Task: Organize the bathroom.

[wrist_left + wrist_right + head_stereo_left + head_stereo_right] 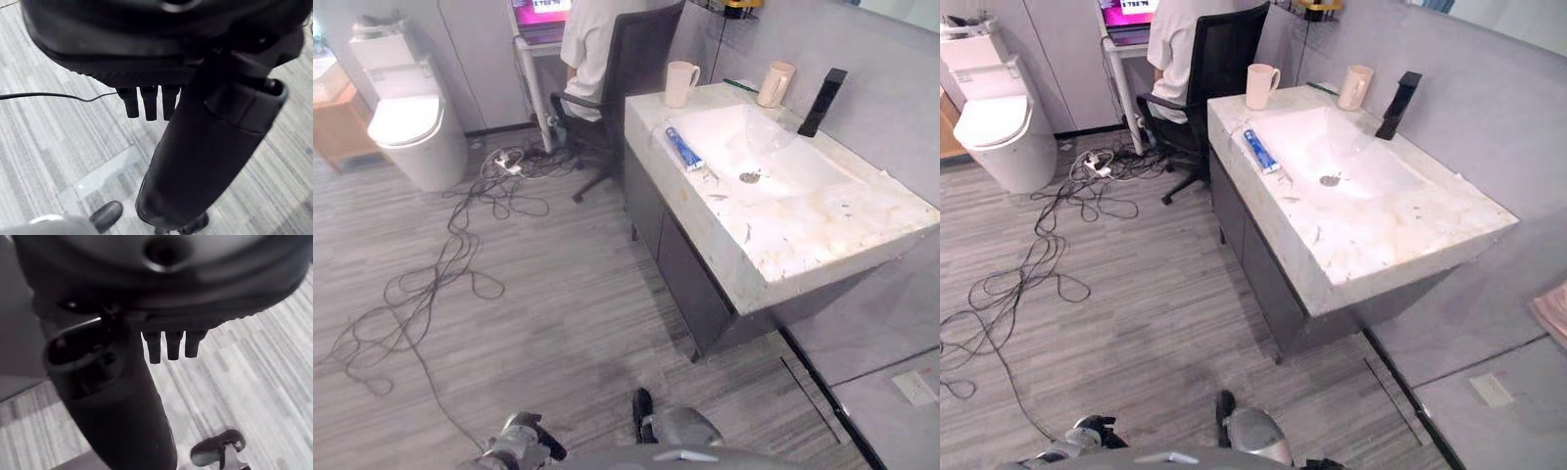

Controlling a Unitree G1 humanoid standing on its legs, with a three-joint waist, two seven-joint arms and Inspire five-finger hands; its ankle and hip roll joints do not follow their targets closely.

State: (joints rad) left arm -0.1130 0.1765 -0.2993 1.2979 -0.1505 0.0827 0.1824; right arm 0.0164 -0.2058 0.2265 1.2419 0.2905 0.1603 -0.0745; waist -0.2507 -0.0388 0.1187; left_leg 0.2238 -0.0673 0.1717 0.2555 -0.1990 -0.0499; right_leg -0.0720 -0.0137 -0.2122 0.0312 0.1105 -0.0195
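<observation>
1. While both arms hang low over the floor, the left hand (pixel 195 161) has its fingers (pixel 149 103) straight and relaxed with nothing between them, and the right hand (pixel 117 406) looks the same, its fingers (pixel 173 345) loose and empty. That fits a robot standing well back from the work.
2. On the marble desk (pixel 822 245) with its sunken basin, a blue toothpaste tube (pixel 684 149) lies flat on the front rim, likely dropped there rather than stored.
3. Two cream mugs stand upright at the far end: one mug (pixel 680 83) near the chair, the other mug (pixel 774 84) beside the black tap (pixel 822 102), handy for rinsing.
4. Judging by the task, the tube belongs in a mug, so the robot must first step closer.
5. Beyond the desk, a person (pixel 592 44) sits on a black chair (pixel 626 78); a toilet (pixel 406 113) stands well apart, and loose cables (pixel 440 264) trail across the floor, a tripping risk.
</observation>
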